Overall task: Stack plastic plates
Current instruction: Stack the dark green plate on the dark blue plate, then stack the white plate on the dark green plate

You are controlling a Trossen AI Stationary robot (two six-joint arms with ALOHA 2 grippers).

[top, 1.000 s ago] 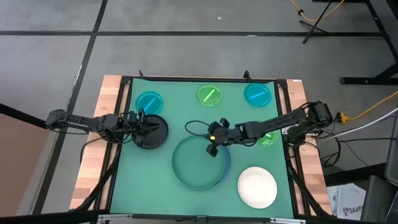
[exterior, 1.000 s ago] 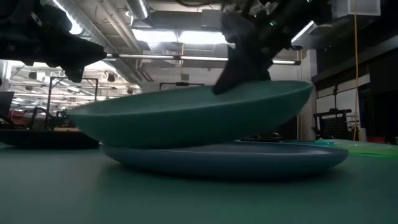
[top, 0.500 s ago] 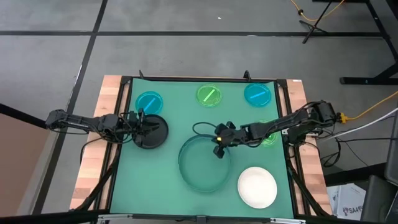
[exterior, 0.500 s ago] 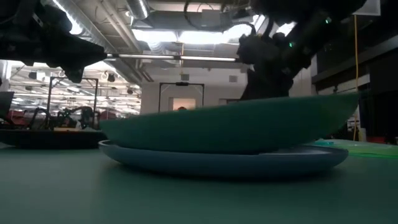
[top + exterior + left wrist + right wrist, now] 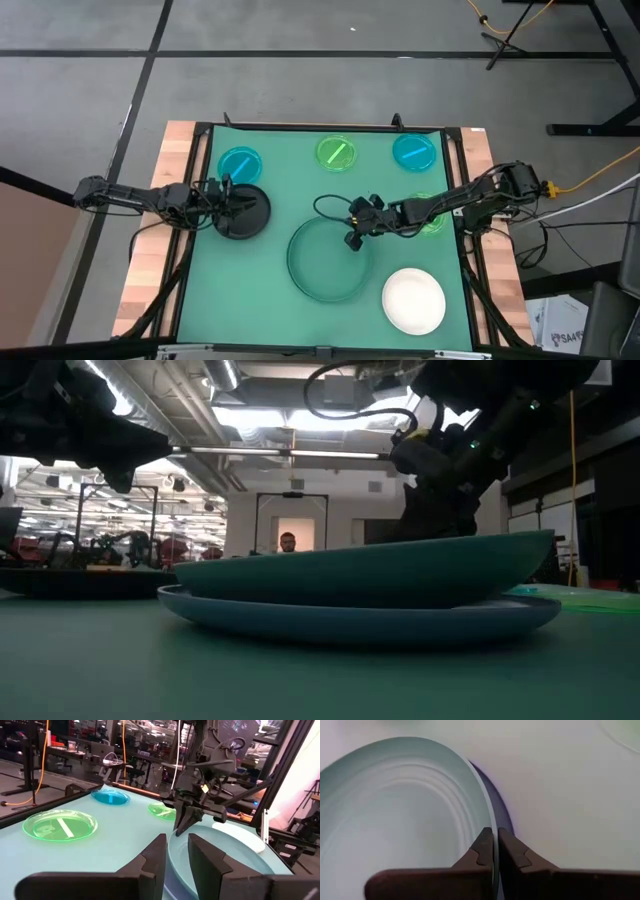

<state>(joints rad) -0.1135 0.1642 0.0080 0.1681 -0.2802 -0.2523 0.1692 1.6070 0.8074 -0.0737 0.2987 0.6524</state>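
The large dark-green plate [image 5: 325,264] lies in the blue plate [image 5: 360,622], which rests flat on the mat near the table's middle. My right gripper [image 5: 352,238] is shut on the green plate's far-right rim. My left gripper [image 5: 228,204] hovers open above the black plate [image 5: 245,212], which lies flat at the table's left. In the low view the left gripper [image 5: 105,435] stands clear above that black plate [image 5: 70,582]. My right gripper pinches the dark-green plate's rim [image 5: 491,822] between its two fingers [image 5: 482,845]. The fingers slant down at it from the table's right. The plate rests in the blue plate [image 5: 499,807], its gripped side [image 5: 520,545] held slightly higher than the other.
A white plate [image 5: 414,300] lies near the right front corner. Cyan plates [image 5: 240,163] [image 5: 413,151] and a lime plate [image 5: 336,153] sit along the far edge. Another lime plate [image 5: 431,224] lies under my right arm. Bare mat lies at the near left.
My right gripper has moved toward the table's right and down, still shut on the green plate's rim. The plate slid right across the blue plate and settled from a clear tilt to almost level, now covering the blue one.
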